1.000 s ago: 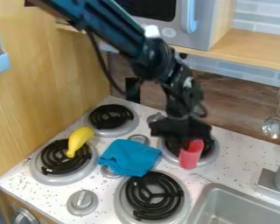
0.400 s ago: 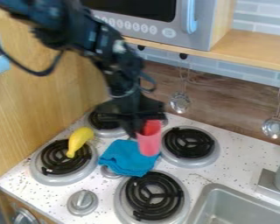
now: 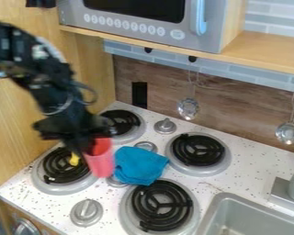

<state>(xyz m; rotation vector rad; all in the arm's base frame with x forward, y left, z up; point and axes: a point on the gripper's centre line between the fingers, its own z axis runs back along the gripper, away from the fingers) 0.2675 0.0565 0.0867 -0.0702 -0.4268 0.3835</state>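
The black gripper (image 3: 88,150) hangs over the left side of the stove, shut on the rim of a pink-red cup (image 3: 100,159). The cup is upright, its lower end between the front left burner and the blue cloth. That cloth (image 3: 139,165) lies folded in the middle of the stove, just right of the cup. A yellow banana (image 3: 74,159) rests on the front left burner, mostly hidden behind the gripper.
Black coil burners (image 3: 162,205) and grey knobs (image 3: 86,212) surround the cloth. A grey sink (image 3: 250,212) is at the lower right. Two metal ladles (image 3: 188,109) hang at the back wall, below the shelf with the microwave (image 3: 150,23).
The gripper has carried the cup from the back right burner leftward, past the cloth, to the left side of the stove. It now covers most of the banana.
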